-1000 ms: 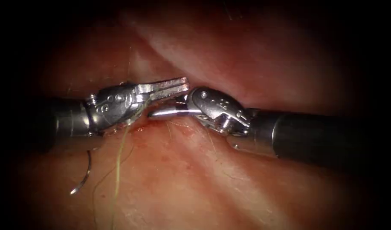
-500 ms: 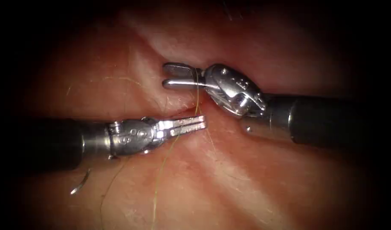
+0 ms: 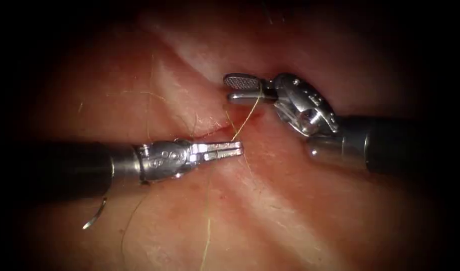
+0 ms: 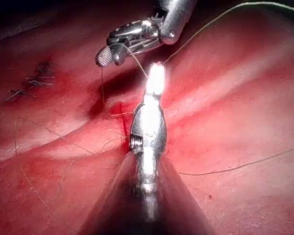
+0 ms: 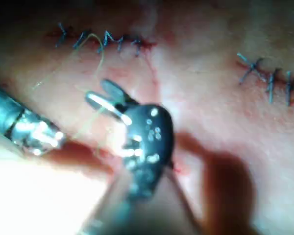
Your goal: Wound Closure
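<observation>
The curved needle (image 3: 95, 218) lies loose on the tissue (image 3: 290, 211) at the lower left, left of the cut (image 3: 209, 132), held by neither tool. My left tool (image 3: 239, 148) reaches in just below the cut, jaws shut on the yellow thread (image 3: 245, 120) at their tip (image 4: 157, 71). From there the thread climbs to my right tool (image 3: 228, 89), which is above and right of the cut with jaws open. The strand crosses between them near the hinge (image 4: 105, 56). Another length of thread trails down over the tissue.
Red fluid (image 3: 252, 116) wets the tissue beside the cut. Finished rows of dark stitches (image 5: 103, 39) (image 5: 269, 78) mark other closed cuts, one also in the left wrist view (image 4: 34, 83). Fine hairs lie on the surface.
The left tool dropped from above the cut to below it. The right tool rose and drew back to the right, stretching the thread between the two. The needle stayed put.
</observation>
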Controlling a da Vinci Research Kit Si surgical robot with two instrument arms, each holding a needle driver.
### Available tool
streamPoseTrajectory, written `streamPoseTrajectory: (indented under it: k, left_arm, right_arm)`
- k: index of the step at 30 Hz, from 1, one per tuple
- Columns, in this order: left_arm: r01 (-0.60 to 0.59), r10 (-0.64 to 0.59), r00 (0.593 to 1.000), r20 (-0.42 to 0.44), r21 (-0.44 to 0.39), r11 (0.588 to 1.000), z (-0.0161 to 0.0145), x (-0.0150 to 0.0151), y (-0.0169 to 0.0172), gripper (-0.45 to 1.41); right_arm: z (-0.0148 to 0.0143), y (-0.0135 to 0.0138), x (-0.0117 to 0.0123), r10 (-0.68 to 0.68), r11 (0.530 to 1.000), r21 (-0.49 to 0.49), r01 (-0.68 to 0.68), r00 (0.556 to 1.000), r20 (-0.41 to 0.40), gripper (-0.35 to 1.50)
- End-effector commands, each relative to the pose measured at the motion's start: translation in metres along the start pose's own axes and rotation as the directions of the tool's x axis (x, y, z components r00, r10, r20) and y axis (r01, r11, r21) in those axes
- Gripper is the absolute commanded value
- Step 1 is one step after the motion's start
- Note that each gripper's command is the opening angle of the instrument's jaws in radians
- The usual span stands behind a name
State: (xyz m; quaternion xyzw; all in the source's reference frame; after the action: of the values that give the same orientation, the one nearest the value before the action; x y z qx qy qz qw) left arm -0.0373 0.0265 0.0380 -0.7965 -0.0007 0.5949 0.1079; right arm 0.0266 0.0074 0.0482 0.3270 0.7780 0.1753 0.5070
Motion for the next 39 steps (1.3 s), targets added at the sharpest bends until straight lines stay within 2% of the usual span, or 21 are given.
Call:
streamPoseTrajectory:
  k: [1,2,8,11,17,21,24,28,36,38,39]
  left_arm:
    - [0.005,-0.005,1.0,0.0,0.004,1.0,0.0003,-0.0011,-0.0004,-0.45]
    - [0.009,-0.009,1.0,0.0,0.004,1.0,0.0003,-0.0019,-0.0012,-0.45]
    - [0.014,-0.014,1.0,0.01,-0.003,1.0,0.0004,-0.004,-0.0027,-0.45]
    - [0.019,-0.019,1.0,0.024,-0.01,1.0,0.0003,-0.0056,-0.0034,-0.45]
    - [0.041,-0.04,0.998,0.041,-0.017,0.999,-0.0007,-0.0071,-0.0038,-0.45]
    - [0.046,-0.046,0.998,0.043,-0.021,0.999,-0.0011,-0.0072,-0.004,-0.45]
    - [0.053,-0.052,0.998,0.043,-0.021,0.998,-0.0011,-0.0072,-0.0039,-0.45]
    - [0.064,-0.063,0.997,0.043,-0.02,0.998,-0.0011,-0.0071,-0.0039,-0.45]
    - [0.07,-0.069,0.997,0.042,-0.021,0.997,-0.001,-0.0071,-0.0037,-0.45]
    - [0.071,-0.069,0.997,0.042,-0.028,0.997,-0.0009,-0.007,-0.0036,-0.45]
    - [0.071,-0.07,0.997,0.043,-0.032,0.997,-0.0009,-0.0069,-0.0035,-0.45]
  right_arm:
    - [-0.0001,0.0006,-0.0001,0.003,1.0,0.02,-0.003,1.0,-0.006,0.14]
    - [-0.0006,0.0003,0.0,0.011,0.998,0.061,-0.01,1.0,-0.01,0.15]
    - [-0.0013,-0.0003,0.0002,0.029,0.987,0.158,-0.027,1.0,-0.01,0.15]
    - [-0.0016,-0.0007,0.0002,-0.01,0.973,0.231,-0.004,0.998,0.056,0.12]
    - [-0.0021,-0.0011,0.0001,-0.079,0.946,0.321,0.033,0.988,0.131,0.12]
    - [-0.0022,-0.0015,-0.0005,-0.17,0.907,0.418,0.056,0.956,0.24,0.12]
    - [-0.0023,-0.0016,-0.001,-0.219,0.881,0.47,0.06,0.931,0.291,0.24]
    - [-0.0021,-0.0016,-0.0014,-0.276,0.848,0.525,0.072,0.906,0.322,0.36]
    - [-0.0012,-0.0011,-0.0021,-0.379,0.793,0.603,0.093,0.849,0.368,0.36]
    - [-0.001,-0.001,-0.003,-0.409,0.781,0.619,0.085,0.819,0.403,0.42]
    - [-0.0009,-0.0012,-0.004,-0.43,0.773,0.63,0.075,0.792,0.433,0.61]
